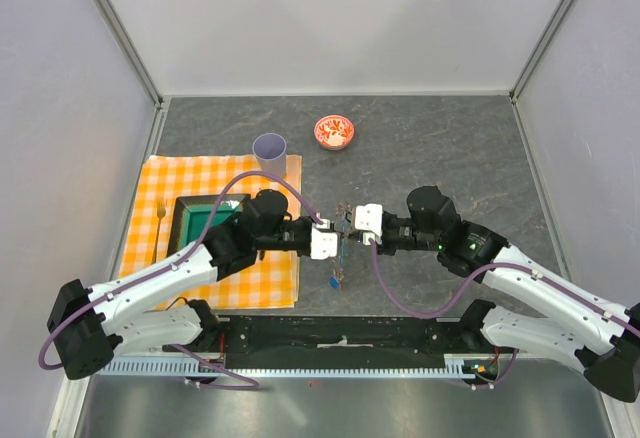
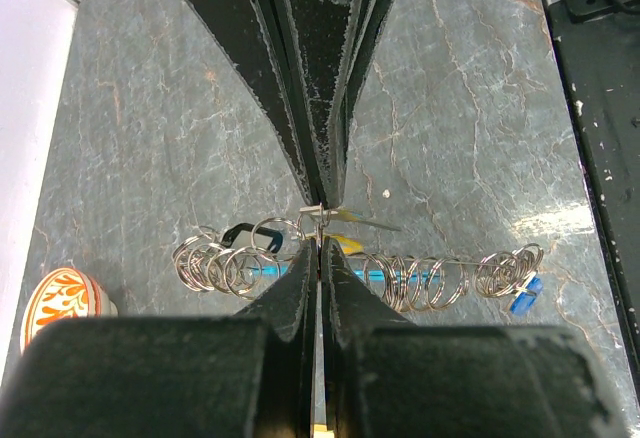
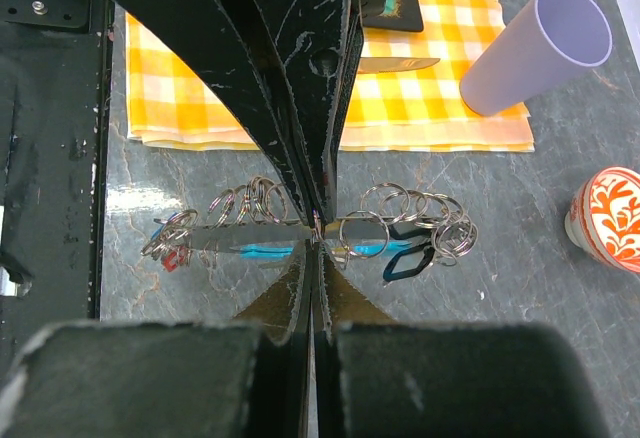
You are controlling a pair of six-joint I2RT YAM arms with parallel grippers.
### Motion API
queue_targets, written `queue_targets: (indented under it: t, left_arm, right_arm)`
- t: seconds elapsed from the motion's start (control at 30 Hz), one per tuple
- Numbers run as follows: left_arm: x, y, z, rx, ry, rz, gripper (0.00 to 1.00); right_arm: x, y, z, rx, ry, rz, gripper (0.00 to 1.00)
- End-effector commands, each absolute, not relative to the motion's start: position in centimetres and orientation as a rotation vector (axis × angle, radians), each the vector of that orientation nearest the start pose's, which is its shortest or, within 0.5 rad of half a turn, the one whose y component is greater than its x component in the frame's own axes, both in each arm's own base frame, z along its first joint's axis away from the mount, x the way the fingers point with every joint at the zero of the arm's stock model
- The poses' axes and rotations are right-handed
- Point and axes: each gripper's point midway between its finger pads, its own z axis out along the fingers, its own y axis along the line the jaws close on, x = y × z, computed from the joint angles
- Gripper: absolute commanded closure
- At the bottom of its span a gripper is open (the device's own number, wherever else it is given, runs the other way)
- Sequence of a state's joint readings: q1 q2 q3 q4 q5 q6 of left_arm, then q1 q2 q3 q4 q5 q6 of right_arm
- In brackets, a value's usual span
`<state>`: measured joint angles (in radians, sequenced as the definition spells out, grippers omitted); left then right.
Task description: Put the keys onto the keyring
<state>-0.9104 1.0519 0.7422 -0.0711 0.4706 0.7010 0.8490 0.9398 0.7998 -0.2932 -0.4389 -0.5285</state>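
The keyring (image 1: pixel 340 250) hangs edge-on between my two grippers above the grey table. Its thin wire (image 2: pixel 460 263) carries several small silvery rings and the keys. In the left wrist view I see a black tag (image 2: pixel 238 230), a yellow tag (image 2: pixel 347 244) and a blue tag (image 2: pixel 524 296). A red tag (image 3: pixel 170 258) and the light-blue piece (image 3: pixel 262 251) show in the right wrist view. My left gripper (image 2: pixel 320 242) and right gripper (image 3: pixel 317 241) are both shut, tip to tip on the wire. The yellow-tagged key sits at that spot; I cannot tell if it is pinched too.
A lilac cup (image 1: pixel 269 148) stands on the corner of a yellow checked cloth (image 1: pixel 170 248) that holds a green tray (image 1: pixel 195 220), a fork (image 1: pixel 159 223) and a knife (image 3: pixel 395 63). A red patterned bowl (image 1: pixel 334 132) sits farther back. The black base rail (image 1: pixel 340 333) runs along the near edge.
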Motion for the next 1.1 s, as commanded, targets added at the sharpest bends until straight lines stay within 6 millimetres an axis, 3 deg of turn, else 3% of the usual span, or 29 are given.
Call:
queue_targets:
  t: [0.0, 0.4, 1.07]
  left_arm:
    - [17.6, -32.8, 25.4, 1.537, 0.956, -0.598, 0.98]
    - [18.1, -32.6, 24.5, 1.539, 0.989, -0.572, 0.98]
    - [17.6, -32.6, 25.9, 1.51, 0.952, -0.596, 0.98]
  right_arm:
    - [17.2, 28.3, 23.8, -1.467, 1.28, 0.637, 1.0]
    - [17.2, 27.9, 24.4, -1.449, 1.268, 0.615, 1.0]
    - [17.1, 28.0, 23.7, -1.472, 1.29, 0.616, 1.0]
